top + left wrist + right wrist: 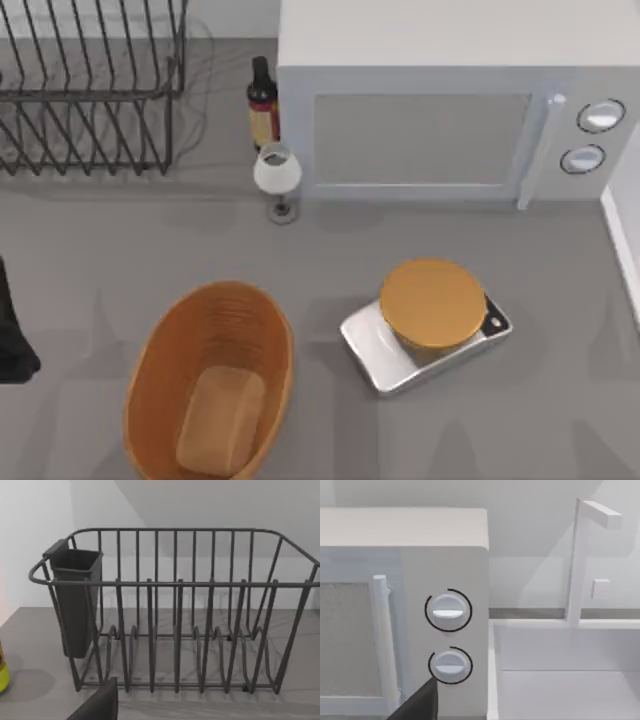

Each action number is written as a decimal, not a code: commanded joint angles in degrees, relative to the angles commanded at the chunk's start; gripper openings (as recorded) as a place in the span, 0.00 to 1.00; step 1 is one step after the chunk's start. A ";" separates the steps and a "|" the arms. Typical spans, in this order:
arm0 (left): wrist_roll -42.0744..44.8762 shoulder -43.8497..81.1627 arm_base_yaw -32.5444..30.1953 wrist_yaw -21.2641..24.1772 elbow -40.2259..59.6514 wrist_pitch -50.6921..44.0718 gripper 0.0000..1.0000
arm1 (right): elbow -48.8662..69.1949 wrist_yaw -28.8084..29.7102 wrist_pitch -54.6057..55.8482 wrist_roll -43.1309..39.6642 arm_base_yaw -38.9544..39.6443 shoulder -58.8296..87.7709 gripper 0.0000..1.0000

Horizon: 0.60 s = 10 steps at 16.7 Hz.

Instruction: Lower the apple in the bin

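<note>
A white microwave [450, 100] was seen at the far right of the grey table [90, 250], its two round dials [448, 611] at its right end, and beside it, at the table's right edge, a white sink [560, 680] with a tall faucet [580, 555]. At the far left a dark wire rack [90, 90] was placed, with a dark cup [75, 600] hung on one end; nothing was seen standing in its slots. The bin [150, 370] was set at the near left, its tan bottom bare, and the apple could not be found in any view. To its right a silver scale [380, 345] topped by an orange disc [432, 302] was set, well apart from the bin, with open table between. A dark bottle [262, 102] and a small stemmed wine glass were placed between rack and microwave. A dark part of the left arm [12, 330] was seen at the left edge; whether either gripper was open or closed could not be told.
</note>
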 joint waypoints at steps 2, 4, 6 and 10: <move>0.01 0.01 0.00 0.00 0.01 -0.01 1.00 | 0.00 0.00 0.00 0.00 0.00 0.00 1.00; 1.67 1.77 0.29 -0.02 1.68 -1.27 1.00 | 0.00 0.00 0.00 0.00 0.00 0.00 1.00; 5.40 5.97 0.87 -0.02 5.44 -4.09 1.00 | 0.00 0.00 0.00 0.00 0.00 0.00 1.00; 17.27 21.72 2.66 0.09 17.26 -13.27 1.00 | 0.00 0.00 0.00 0.00 0.00 0.00 1.00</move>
